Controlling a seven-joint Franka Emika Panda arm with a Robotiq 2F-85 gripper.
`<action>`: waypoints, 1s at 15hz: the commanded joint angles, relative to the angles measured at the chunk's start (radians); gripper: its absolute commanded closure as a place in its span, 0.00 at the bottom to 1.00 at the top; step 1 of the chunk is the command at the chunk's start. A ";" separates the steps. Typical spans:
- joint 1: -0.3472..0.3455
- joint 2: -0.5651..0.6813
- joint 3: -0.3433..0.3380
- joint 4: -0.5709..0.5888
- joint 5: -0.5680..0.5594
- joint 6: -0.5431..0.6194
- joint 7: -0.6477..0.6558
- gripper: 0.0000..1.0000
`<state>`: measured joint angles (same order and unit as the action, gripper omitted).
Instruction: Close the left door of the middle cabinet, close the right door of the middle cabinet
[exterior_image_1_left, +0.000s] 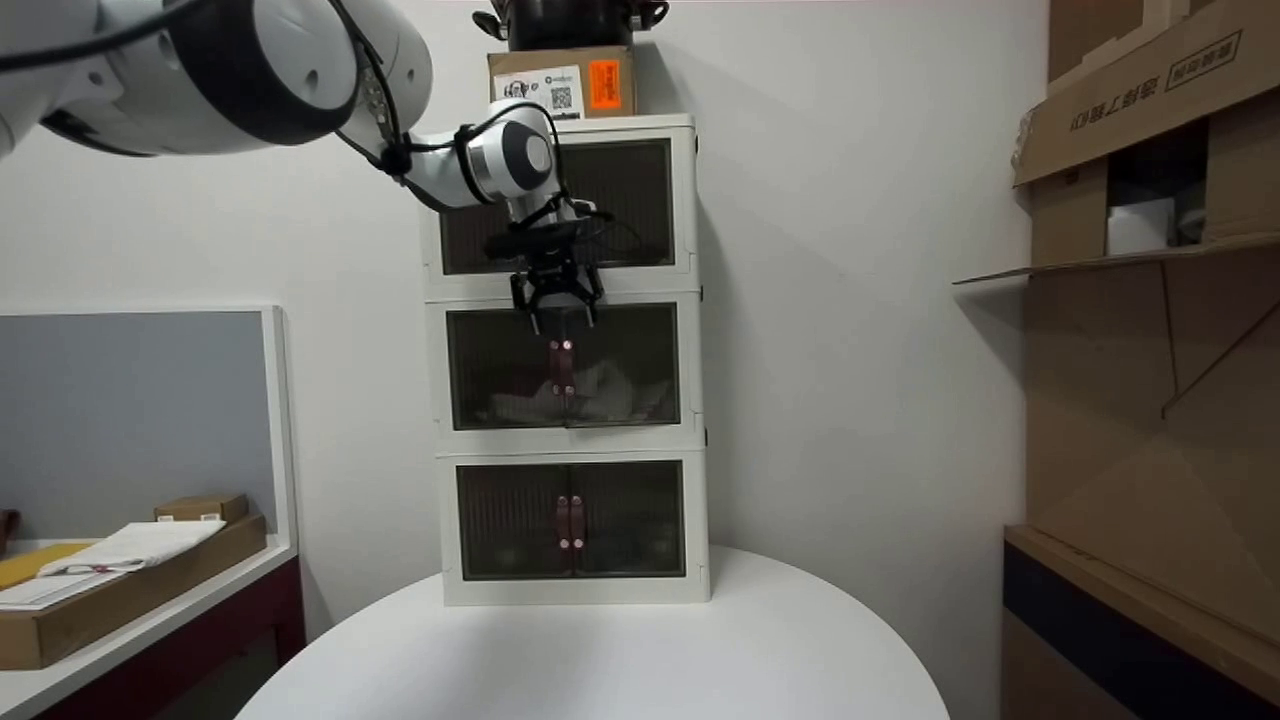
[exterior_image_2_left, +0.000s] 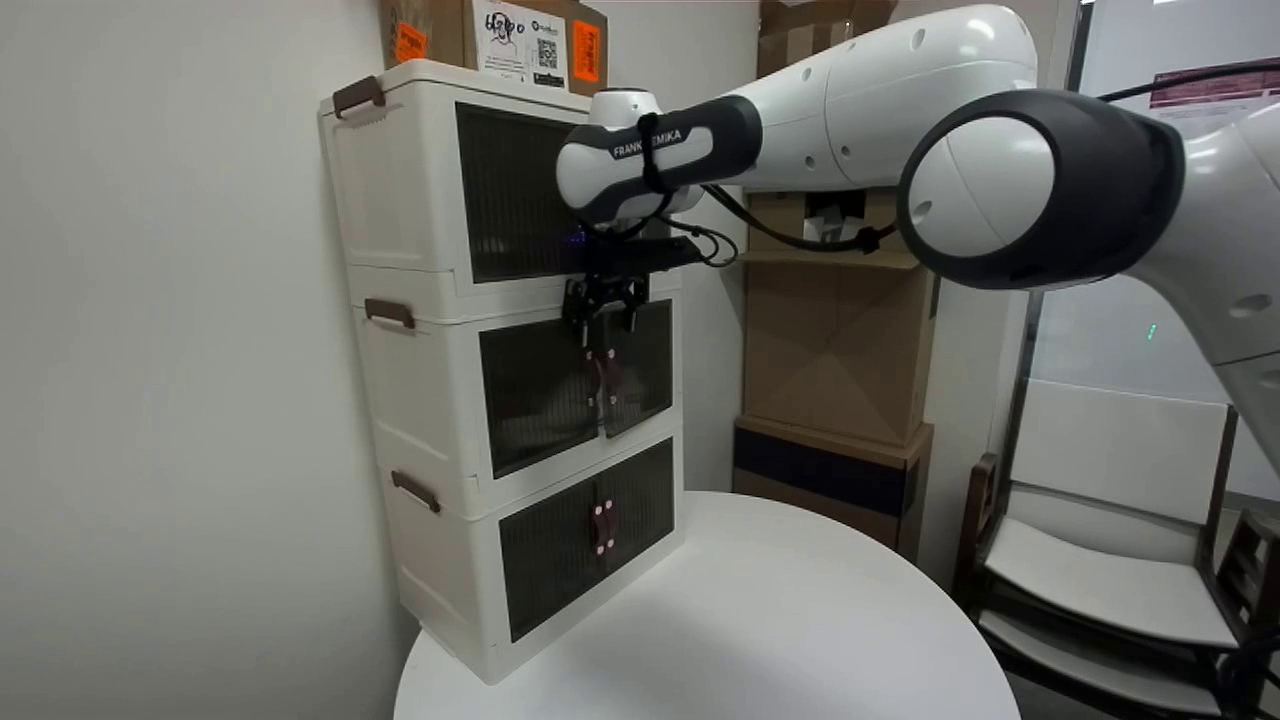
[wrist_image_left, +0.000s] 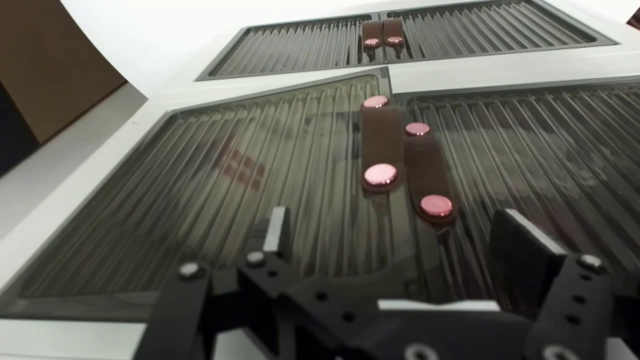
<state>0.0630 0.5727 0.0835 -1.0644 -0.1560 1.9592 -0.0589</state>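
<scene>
White middle cabinet, dark ribbed left door, dark ribbed right door — brown handles, pink studs

Bright light, soft shadows on wall, table

In an exterior view the arm extends high up from the near left towards the far side, sloping down to its wrist. Beneath hangs the gripper, pointing downward. In an exterior view a dark-ringed joint stands at the right, near, and the forearm runs left. The wrist view shows the jaws well apart.
</scene>
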 joint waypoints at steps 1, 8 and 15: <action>-0.033 -0.094 0.023 -0.158 0.030 0.124 -0.061 0.00; -0.085 -0.257 -0.003 -0.504 0.076 0.532 -0.088 0.00; -0.114 -0.353 -0.008 -0.765 0.166 0.770 -0.118 0.00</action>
<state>-0.0337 0.2879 0.0833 -1.6991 -0.0365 2.6462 -0.1405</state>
